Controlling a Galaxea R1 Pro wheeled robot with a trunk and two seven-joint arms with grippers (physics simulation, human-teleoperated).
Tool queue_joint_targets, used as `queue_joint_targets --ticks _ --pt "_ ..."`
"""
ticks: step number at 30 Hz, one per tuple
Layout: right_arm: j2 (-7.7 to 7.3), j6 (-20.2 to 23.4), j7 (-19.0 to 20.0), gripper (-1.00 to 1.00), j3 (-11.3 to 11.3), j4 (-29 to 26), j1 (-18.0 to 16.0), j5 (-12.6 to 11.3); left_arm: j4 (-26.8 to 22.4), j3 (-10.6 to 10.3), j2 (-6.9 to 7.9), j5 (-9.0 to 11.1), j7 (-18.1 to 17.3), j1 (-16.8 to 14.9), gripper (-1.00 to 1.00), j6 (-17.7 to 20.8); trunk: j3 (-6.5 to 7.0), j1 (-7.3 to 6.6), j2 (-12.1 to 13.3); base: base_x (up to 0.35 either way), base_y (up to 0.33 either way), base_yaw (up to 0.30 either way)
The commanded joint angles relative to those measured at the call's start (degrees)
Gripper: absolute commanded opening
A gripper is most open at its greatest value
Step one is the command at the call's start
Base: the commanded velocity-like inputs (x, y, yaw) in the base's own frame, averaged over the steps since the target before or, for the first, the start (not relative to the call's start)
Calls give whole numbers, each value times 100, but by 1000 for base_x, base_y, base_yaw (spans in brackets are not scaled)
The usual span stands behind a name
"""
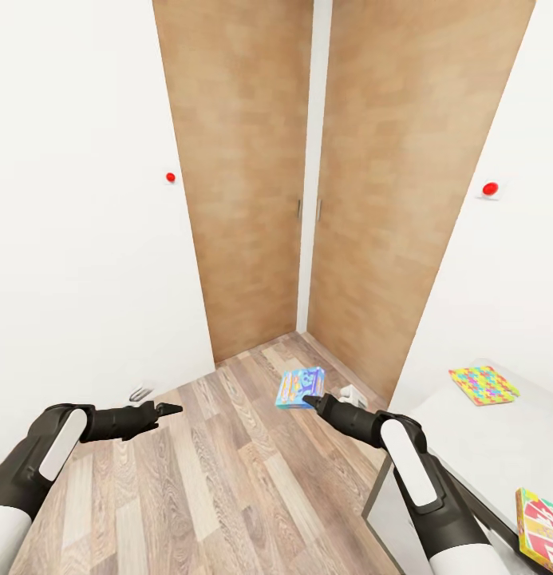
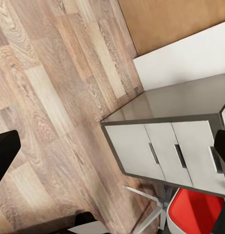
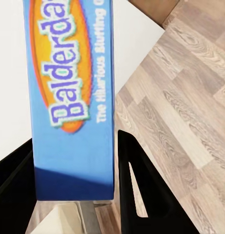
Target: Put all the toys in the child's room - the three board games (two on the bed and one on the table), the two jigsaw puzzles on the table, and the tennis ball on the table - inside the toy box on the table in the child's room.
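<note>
From the head camera I look down at a wood-plank floor (image 1: 228,479) in a corner where white walls meet two tall brown wooden doors (image 1: 244,184). My right gripper (image 1: 306,398) reaches forward at centre, its jaws pinching a blue board game box (image 1: 298,388) that hangs above the floor. In the right wrist view the same box (image 3: 71,97) fills the space between two black fingers (image 3: 137,195), and I can read "Balderdash"-style lettering in purple on an orange oval; the fingers press against its lower edge on either side. My left gripper (image 1: 168,410) extends at lower left, holding nothing; in the left wrist view its black fingertips (image 2: 5,156) sit far apart at opposite edges, so the jaws are spread. That view also looks onto a grey drawer unit (image 2: 166,141) and a red seat (image 2: 197,212). At the right of the head view, a pale grey surface (image 1: 468,447) carries a jigsaw puzzle (image 1: 483,385) in yellow, pink, blue and green, lying flat near the wall, and a second, red-covered board game (image 1: 541,519) at the near right edge.
</note>
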Motion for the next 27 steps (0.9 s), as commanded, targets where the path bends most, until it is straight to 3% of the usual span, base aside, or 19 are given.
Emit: queue_joint_targets --ticks 1,10,27 --pt "3 19 -5 -100 -2 -5 -5 -5 1 16 -1 -37 -44 -6 100 27 -13 4 -13 0 0 0" --pt "117 21 -5 -100 6 -14 -5 -4 -1 49 12 -29 -57 -6 100 34 -13 4 -13 0 0 -35" --pt "120 13 4 -100 -1 -20 -5 -4 0 56 33 -28 -65 -6 100 49 -13 4 -13 0 0 -269"
